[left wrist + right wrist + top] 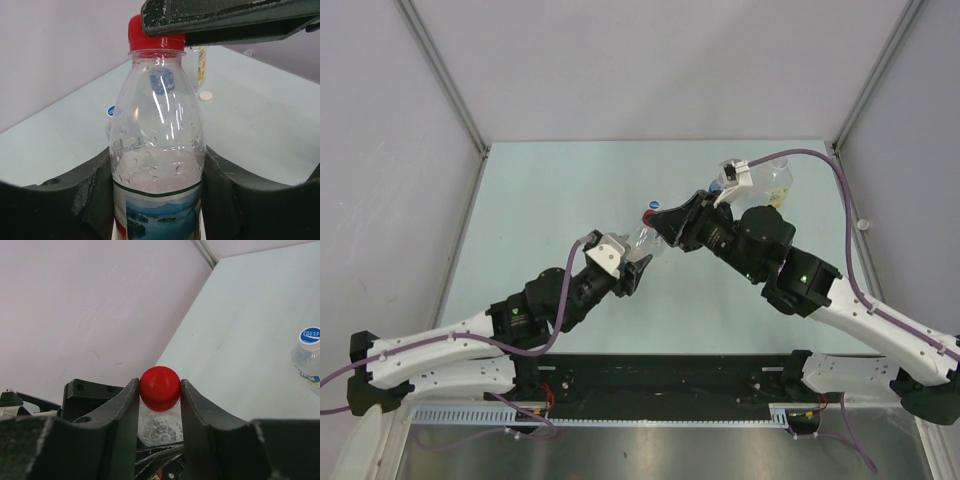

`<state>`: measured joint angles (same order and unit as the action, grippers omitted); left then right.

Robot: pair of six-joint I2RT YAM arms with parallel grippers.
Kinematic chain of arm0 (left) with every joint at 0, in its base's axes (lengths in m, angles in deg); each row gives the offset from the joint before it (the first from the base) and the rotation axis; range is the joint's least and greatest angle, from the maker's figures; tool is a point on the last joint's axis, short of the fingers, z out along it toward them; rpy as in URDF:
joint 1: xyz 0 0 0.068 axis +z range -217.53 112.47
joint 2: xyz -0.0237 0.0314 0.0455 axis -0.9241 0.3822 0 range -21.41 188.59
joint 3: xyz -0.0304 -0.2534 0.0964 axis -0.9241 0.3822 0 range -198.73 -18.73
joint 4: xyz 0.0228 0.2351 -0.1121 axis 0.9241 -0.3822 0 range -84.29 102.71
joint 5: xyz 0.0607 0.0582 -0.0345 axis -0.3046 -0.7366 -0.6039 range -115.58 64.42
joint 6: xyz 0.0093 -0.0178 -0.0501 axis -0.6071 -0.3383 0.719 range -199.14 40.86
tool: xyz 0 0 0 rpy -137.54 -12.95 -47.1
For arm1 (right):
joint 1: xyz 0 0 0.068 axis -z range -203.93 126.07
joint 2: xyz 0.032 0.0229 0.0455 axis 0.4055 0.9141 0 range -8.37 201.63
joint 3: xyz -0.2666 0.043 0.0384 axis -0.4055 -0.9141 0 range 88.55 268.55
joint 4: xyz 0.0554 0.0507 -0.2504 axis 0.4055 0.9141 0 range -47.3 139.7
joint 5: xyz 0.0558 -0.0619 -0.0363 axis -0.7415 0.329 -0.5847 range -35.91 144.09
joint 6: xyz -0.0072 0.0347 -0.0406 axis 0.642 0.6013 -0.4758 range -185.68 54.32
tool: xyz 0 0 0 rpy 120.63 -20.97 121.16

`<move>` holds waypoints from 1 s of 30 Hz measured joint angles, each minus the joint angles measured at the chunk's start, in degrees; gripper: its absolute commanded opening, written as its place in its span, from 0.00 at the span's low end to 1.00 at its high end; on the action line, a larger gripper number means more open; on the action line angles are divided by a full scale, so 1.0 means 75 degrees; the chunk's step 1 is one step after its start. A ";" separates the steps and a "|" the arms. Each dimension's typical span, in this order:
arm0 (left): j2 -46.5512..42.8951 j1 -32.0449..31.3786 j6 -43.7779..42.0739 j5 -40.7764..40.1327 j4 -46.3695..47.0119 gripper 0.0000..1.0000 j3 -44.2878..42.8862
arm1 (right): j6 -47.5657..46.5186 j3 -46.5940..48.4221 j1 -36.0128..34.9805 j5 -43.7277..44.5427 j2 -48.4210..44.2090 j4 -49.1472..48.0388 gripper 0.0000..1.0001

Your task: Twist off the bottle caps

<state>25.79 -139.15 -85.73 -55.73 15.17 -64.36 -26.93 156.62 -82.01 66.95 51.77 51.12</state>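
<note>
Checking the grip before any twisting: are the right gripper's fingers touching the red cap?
Touching. The right wrist view shows the red cap clamped between the fingers of the right gripper, both pressed against its sides with no gap.

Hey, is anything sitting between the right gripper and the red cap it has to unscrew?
Nothing visible does. The right gripper has its jaws closed against both sides of the red cap, with no gap showing. The left gripper clamps the clear bottle around its body, below the shoulder.
</note>
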 measured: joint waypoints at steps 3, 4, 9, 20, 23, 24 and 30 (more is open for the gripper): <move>-0.0009 0.0000 0.0003 -0.0064 -0.0003 0.00 0.0000 | -0.0009 0.0012 0.0052 -0.0122 0.0044 -0.0041 0.00; -0.0017 0.0000 0.0003 -0.0076 -0.0006 0.00 0.0000 | -0.0035 0.0012 0.0064 -0.0178 0.0047 -0.0052 0.00; -0.0259 0.0003 0.0003 0.0172 -0.0219 0.00 0.0000 | -0.0425 0.0026 0.0085 -0.0618 0.0006 -0.0082 0.00; -0.1014 0.1367 0.1043 0.4832 -0.0868 0.00 -0.0478 | -0.2183 0.0157 0.0376 -0.3585 -0.0752 -0.0256 0.00; -0.0842 0.1784 0.1518 0.6222 -0.0854 0.00 -0.0650 | -0.2582 0.0172 0.0458 -0.4395 -0.0857 -0.0367 0.00; -0.0772 0.1851 0.1690 0.6714 -0.0822 0.00 -0.0705 | -0.2707 0.0172 0.0469 -0.4677 -0.0871 -0.0396 0.00; -0.0326 0.2416 0.2643 0.9160 -0.0207 0.00 -0.0930 | -0.3246 0.0286 0.0533 -0.6242 -0.1011 -0.0644 0.00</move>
<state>23.34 -121.03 -65.90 12.97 13.62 -71.33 -51.28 158.76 -78.01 20.13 44.19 46.29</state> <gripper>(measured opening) 0.590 0.378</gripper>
